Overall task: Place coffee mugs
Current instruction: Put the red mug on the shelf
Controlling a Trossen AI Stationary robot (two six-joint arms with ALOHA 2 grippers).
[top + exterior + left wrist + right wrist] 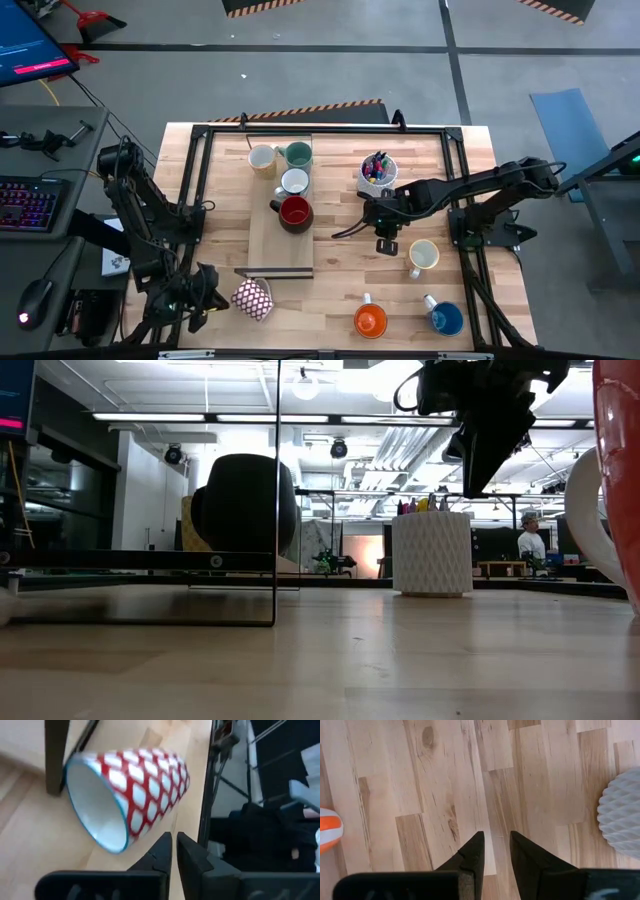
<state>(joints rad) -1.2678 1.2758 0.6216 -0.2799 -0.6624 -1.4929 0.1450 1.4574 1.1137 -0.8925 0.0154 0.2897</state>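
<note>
A mug with a red lattice pattern and a teal rim lies on its side near the table's near left corner. My left gripper is shut, its tips just beside the mug's wall and apart from it. Cream, teal, white and dark red mugs stand on a wooden board. A cream mug, an orange one and a blue one stand at the near right. My right gripper hangs open over bare table.
A white cup of coloured pens stands just beyond my right gripper, also in the right wrist view. A black frame runs round the table. A keyboard and other gear lie off the table's left side.
</note>
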